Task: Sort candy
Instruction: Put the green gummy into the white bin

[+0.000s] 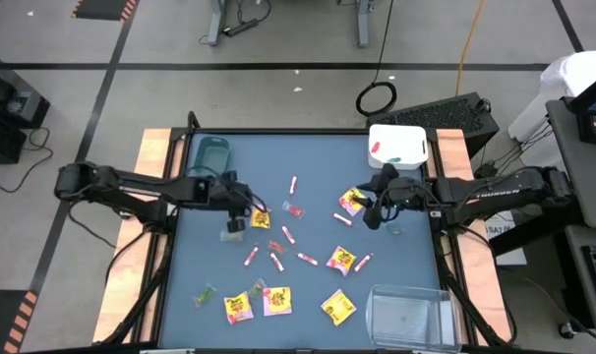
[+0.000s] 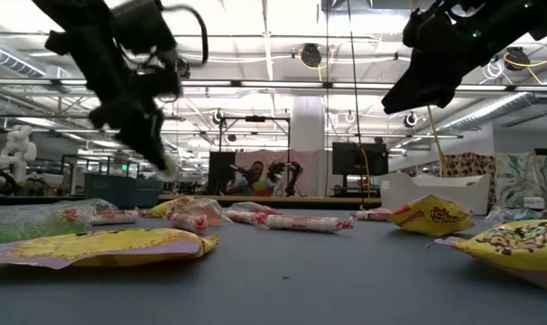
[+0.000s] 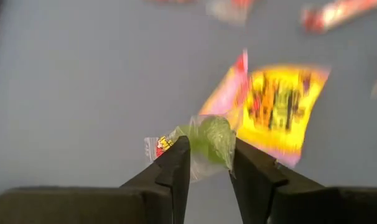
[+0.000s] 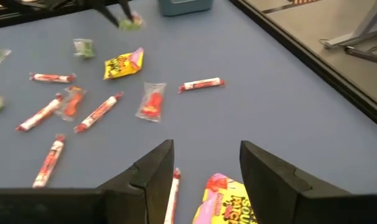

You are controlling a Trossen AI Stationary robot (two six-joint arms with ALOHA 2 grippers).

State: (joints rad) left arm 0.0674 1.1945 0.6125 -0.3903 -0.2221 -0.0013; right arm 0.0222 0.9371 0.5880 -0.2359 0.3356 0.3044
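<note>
Candy lies scattered over the blue table: yellow packets [image 1: 341, 261], pink-white sticks [image 1: 289, 234], small red pieces [image 1: 294, 208] and green pieces [image 1: 205, 294]. My left gripper [image 1: 237, 224] hovers left of centre, beside a yellow packet [image 3: 279, 109], and is shut on a green clear-wrapped piece [image 3: 207, 140]. It also shows far off in the right wrist view, as the left gripper [image 4: 127, 22]. My right gripper [image 4: 204, 171] is open and raised over the table's right part, above a yellow packet [image 4: 229, 202] and a stick [image 4: 171, 193]. It touches nothing. My left gripper pinches the green wrapped piece between its two fingers [image 3: 176, 165]. The green sweet itself [image 3: 214, 138] sits at the fingertips, and the clear wrapper end [image 3: 158, 146] sticks out to one side. The fingers slant downward. The piece is lifted clear of the table.
A teal bin [image 1: 211, 152] stands at the far left of the table, a white bin [image 1: 397, 146] at the far right corner, and a clear bin [image 1: 408, 315] at the near right corner. Wooden side boards [image 1: 152, 157] edge the table.
</note>
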